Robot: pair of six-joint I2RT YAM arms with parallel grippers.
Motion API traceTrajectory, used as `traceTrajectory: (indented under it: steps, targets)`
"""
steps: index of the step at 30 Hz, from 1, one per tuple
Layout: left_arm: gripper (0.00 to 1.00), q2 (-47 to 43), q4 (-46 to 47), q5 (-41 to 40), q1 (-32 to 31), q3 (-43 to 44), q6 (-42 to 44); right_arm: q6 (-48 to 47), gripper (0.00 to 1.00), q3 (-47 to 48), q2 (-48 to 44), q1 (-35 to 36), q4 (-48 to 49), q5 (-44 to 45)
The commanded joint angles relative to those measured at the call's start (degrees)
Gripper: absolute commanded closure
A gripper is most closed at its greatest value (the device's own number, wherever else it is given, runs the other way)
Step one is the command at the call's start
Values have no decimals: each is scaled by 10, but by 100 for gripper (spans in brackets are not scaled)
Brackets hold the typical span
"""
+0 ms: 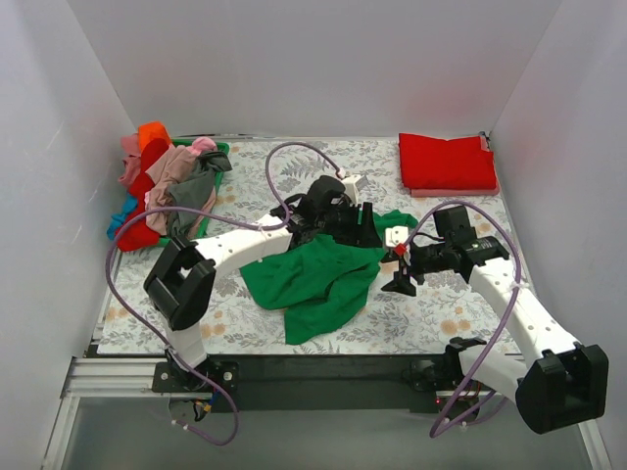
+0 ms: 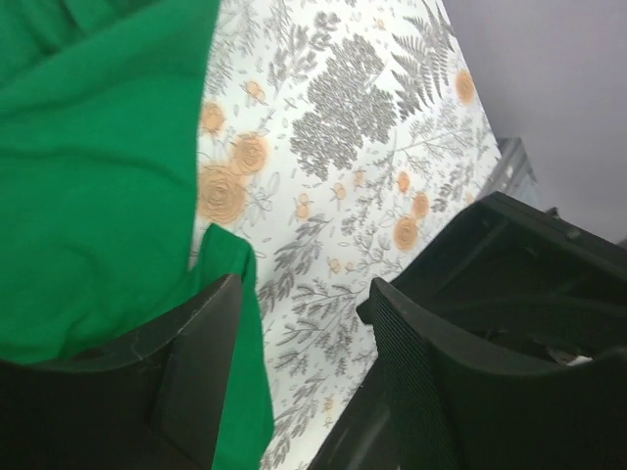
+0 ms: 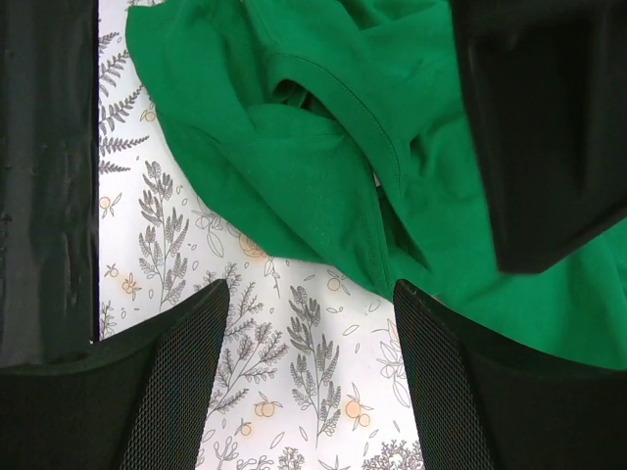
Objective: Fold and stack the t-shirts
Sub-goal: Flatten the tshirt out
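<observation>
Green t-shirt (image 1: 313,279) lies crumpled and unfolded at mid-table on the floral cloth (image 1: 441,313), one lobe trailing toward the near edge. Left gripper (image 1: 370,231) sits at the shirt's far right edge. In its wrist view the fingers (image 2: 196,362) stand apart with mostly bare floral print in the gap; a strip of the green fabric (image 2: 98,176) runs along the inner edge of one finger, poking into the gap. Nothing is held. Right gripper (image 1: 400,266) is just right of the shirt, pointing left toward it. Its wrist view shows the fingers (image 3: 176,392) spread wide over bare print, with the shirt's folds and a stitched hem (image 3: 343,108) ahead of the tips; nothing is gripped. Far right corner: red t-shirt (image 1: 446,162), folded flat into a rectangle, with a pink edge showing beneath its near side. Far left: loose heap of t-shirts (image 1: 162,186) in red, orange, pink, grey and blue, piled over the green basket (image 1: 217,149).
</observation>
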Motion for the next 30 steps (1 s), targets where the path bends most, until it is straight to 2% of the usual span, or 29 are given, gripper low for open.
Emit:
traceTrajectory:
  steps: [1, 4, 8, 13, 17, 19, 30]
  targets:
    - [45, -102, -56, -90, 5, -5, 84, -4, 26, 3, 14, -1, -1, -9]
    - [43, -179, -101, -109, 6, -69, 123, 9, 26, 13, 34, -1, 3, 3]
    - [43, -273, -154, -59, 4, -168, 204, 33, 26, 29, 83, 1, 14, 28]
    - [43, -323, -201, -45, -5, -230, 316, 82, 28, 68, 168, 1, 35, 47]
    - [42, -318, -205, -78, -7, -248, 438, 130, 29, 103, 214, 0, 60, 84]
    - [42, -294, -200, -73, -10, -254, 465, 142, 29, 107, 234, 1, 60, 86]
    - [43, -196, -168, -127, -49, -258, 471, 188, 33, 97, 286, 11, 91, 104]
